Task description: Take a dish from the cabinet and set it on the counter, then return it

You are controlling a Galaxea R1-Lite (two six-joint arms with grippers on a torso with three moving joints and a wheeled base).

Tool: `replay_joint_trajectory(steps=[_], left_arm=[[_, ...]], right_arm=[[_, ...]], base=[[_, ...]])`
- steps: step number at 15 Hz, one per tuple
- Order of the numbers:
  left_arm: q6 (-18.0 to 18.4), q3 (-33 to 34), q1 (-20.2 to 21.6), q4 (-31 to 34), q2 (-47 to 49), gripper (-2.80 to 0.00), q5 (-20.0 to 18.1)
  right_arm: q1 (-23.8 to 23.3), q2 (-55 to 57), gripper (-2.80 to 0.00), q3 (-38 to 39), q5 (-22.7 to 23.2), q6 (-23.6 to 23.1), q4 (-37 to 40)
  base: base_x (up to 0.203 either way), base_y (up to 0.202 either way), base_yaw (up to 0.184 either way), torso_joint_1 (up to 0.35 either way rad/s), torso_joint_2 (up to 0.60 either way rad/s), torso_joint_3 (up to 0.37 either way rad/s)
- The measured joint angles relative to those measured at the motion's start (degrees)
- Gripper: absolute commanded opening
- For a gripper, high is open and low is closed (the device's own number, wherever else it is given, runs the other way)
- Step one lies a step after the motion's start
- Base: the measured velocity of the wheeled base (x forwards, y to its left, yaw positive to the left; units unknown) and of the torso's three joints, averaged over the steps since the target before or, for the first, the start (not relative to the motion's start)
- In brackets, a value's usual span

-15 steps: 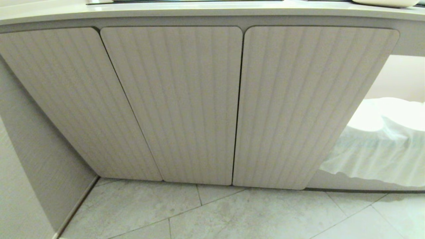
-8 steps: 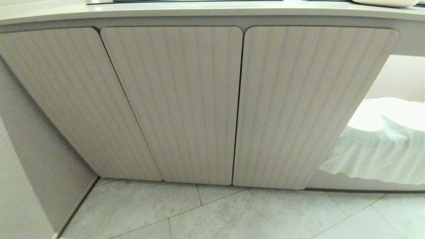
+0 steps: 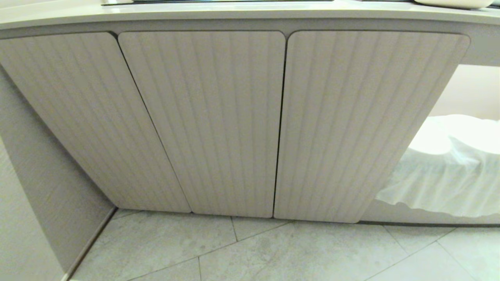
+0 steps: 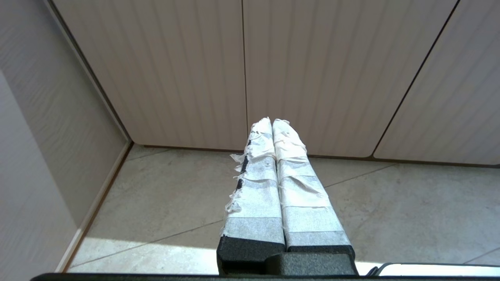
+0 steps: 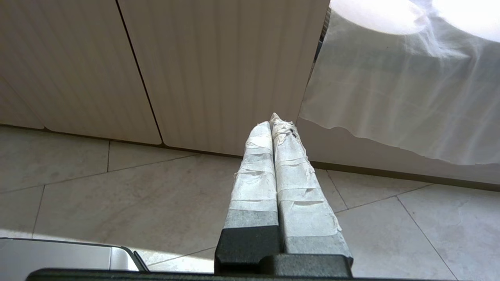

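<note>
The cabinet (image 3: 203,121) fills the head view, all three ribbed doors closed — the dish is hidden. The counter (image 3: 234,13) edges twelve o'clock; pale floor tiles (image 3: 273,253) lie at six, white cloth (image 3: 449,171) at four. Left gripper (image 4: 272,121) and right gripper (image 5: 271,123) hang above the tiles, fingers pressed together, empty.
</note>
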Motion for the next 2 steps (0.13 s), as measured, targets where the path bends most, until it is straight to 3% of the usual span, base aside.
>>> replay_joint_trajectory(steps=[2], left_arm=[[-0.02, 0.0, 0.0, 0.0, 0.0, -2.8, 0.02]], right_arm=[[0.0, 0.0, -2.8, 0.0, -0.01, 0.08, -0.01]], base=[[0.0, 0.0, 0.0, 0.0, 0.0, 0.0]])
